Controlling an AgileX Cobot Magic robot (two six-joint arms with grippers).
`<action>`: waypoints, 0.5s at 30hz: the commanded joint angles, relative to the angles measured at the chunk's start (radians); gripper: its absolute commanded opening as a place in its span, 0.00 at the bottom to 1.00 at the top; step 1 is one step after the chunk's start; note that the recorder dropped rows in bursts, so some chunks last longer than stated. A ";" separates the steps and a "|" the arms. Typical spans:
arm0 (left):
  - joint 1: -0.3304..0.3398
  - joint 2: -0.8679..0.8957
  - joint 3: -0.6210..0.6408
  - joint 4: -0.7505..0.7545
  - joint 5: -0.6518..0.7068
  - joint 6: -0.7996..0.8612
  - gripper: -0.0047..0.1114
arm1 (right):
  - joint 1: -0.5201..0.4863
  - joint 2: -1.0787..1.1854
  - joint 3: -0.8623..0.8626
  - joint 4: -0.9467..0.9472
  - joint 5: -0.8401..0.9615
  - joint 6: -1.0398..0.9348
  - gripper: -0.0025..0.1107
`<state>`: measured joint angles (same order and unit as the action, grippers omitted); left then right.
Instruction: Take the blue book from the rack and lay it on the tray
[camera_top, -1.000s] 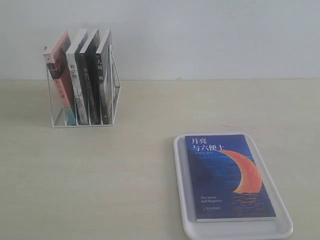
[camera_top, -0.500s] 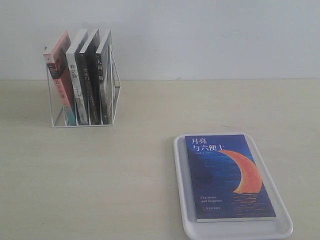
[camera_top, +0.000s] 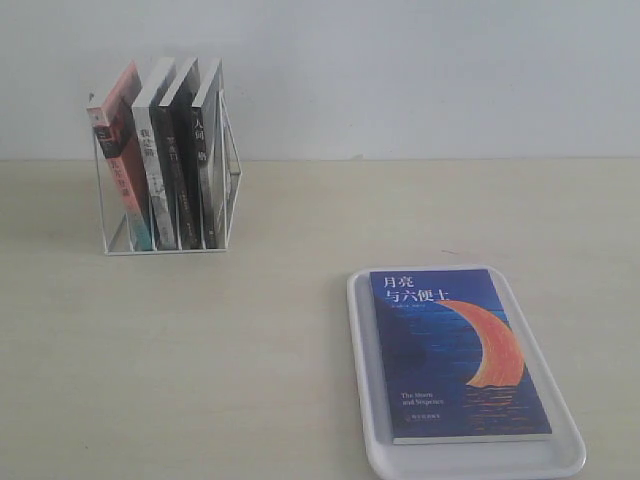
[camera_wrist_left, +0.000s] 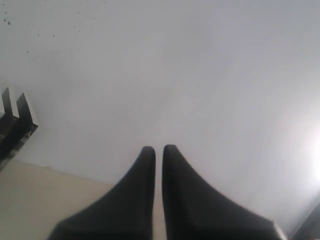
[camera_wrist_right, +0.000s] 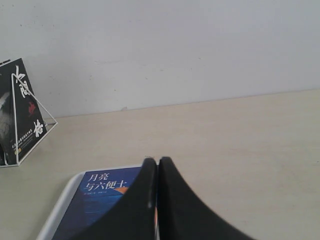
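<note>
Blue book lies flat on the tray, cover up, orange crescent & white title showing. It sits inside the rim, close to the far edge, w/ a wider bare white strip on the near side.

Desk: pale, carries everything. Plain white wall behind it.

Tray: white, rounded corners, front-right of desk in ext. view, well apart from the rack.

Rack: white wire, back-left near the wall, holds four standing books, spines toward cam. Pink-red-spined book is at the left end, tilted, top leaning left. Three black-and-grey books stand just beside it.

Left gripper: dark fingers pressed together w/ only a thin slit btwn them, nothing held, wall behind the tips.

Right gripper: fingers pressed together too, empty. In its own view the tips overlap the book's title end; contact w/ the book can't be told.
</note>
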<state>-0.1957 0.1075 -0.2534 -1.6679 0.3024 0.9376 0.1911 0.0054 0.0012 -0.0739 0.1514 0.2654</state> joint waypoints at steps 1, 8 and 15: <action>0.004 -0.001 0.008 -0.076 -0.070 -0.203 0.08 | -0.003 -0.005 -0.001 -0.005 -0.013 -0.002 0.02; 0.004 -0.001 0.010 -0.076 -0.187 -0.395 0.08 | -0.003 -0.005 -0.001 -0.005 -0.013 -0.002 0.02; 0.004 -0.001 0.010 -0.076 -0.130 -0.067 0.08 | -0.003 -0.005 -0.001 -0.005 -0.013 -0.002 0.02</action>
<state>-0.1957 0.1075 -0.2478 -1.7403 0.1281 0.7219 0.1911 0.0054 0.0012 -0.0739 0.1514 0.2654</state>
